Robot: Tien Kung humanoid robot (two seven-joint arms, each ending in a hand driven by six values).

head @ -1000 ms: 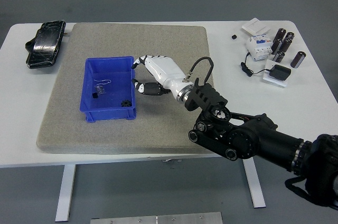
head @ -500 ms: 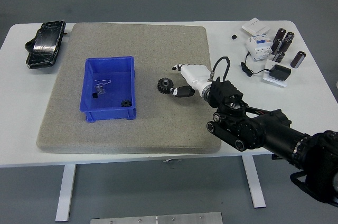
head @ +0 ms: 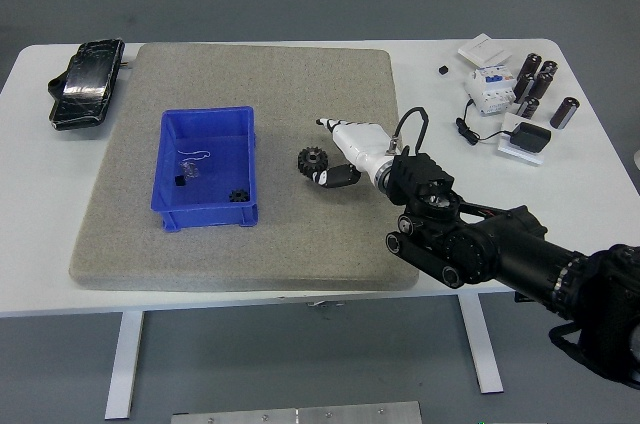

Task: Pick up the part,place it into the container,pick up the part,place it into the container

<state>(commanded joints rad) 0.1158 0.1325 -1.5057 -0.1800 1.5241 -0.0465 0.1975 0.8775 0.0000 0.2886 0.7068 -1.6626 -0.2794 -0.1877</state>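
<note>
A black gear (head: 311,160) lies on the grey mat (head: 300,84), just right of the blue container (head: 170,206). Inside the container lie a smaller black gear (head: 238,195), a small black part (head: 180,180) and a thin wire piece (head: 195,156). My right hand (head: 323,151), white with dark fingertips, is right beside the gear on its right. Its fingers (head: 325,125) are spread above and below the gear and do not hold it. The left arm is out of view.
A black flat case (head: 84,84) lies at the table's far left. At the far right are black cylinders (head: 535,84), a white electrical module (head: 490,89), a cable and a small black adapter (head: 527,136).
My right hand pulled back right from the container's edge, uncovering the gear on the mat, and has now moved slightly left again, close to the gear.
</note>
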